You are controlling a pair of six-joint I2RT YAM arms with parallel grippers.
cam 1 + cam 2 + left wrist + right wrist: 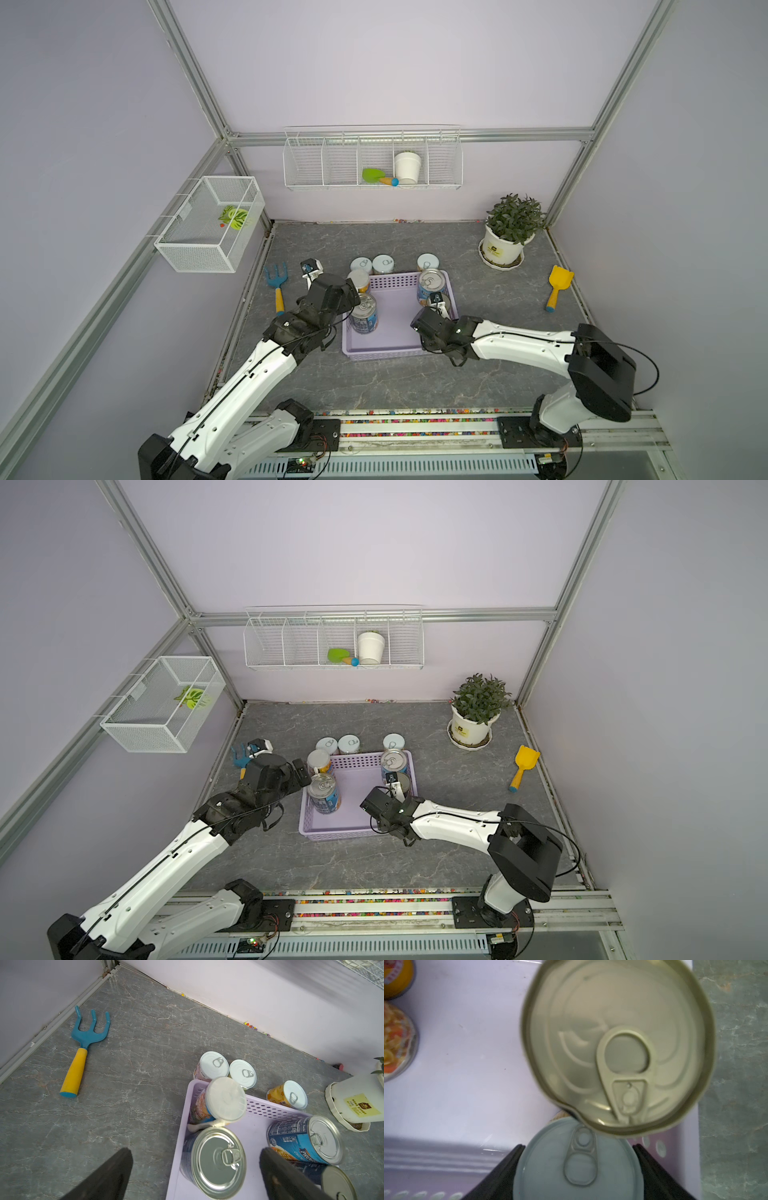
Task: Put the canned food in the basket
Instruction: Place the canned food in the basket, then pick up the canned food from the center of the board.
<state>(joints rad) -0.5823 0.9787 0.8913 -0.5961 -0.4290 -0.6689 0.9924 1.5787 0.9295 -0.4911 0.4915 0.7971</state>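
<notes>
Our right hand (578, 1146) is clamped on a pale-topped can (577, 1167), with a dark finger (500, 1178) pressed against each side of its lid. This can is at the right end of the lilac basket (390, 332), but we cannot tell whether it rests on the basket's floor. Just beyond it, a silver-topped blue can (432, 283) stands upright in the far right corner. Our left hand (195, 1151) is spread wide and holds nothing. It hangs over the basket's left wall, and a second silver-topped can (214, 1159) stands upright below it, inside the basket. A yellow-labelled can (358, 280) with a white cap fills the far left corner. Three white-topped cans (383, 264) stand on the bench (478, 374) just behind the basket, outside it.
</notes>
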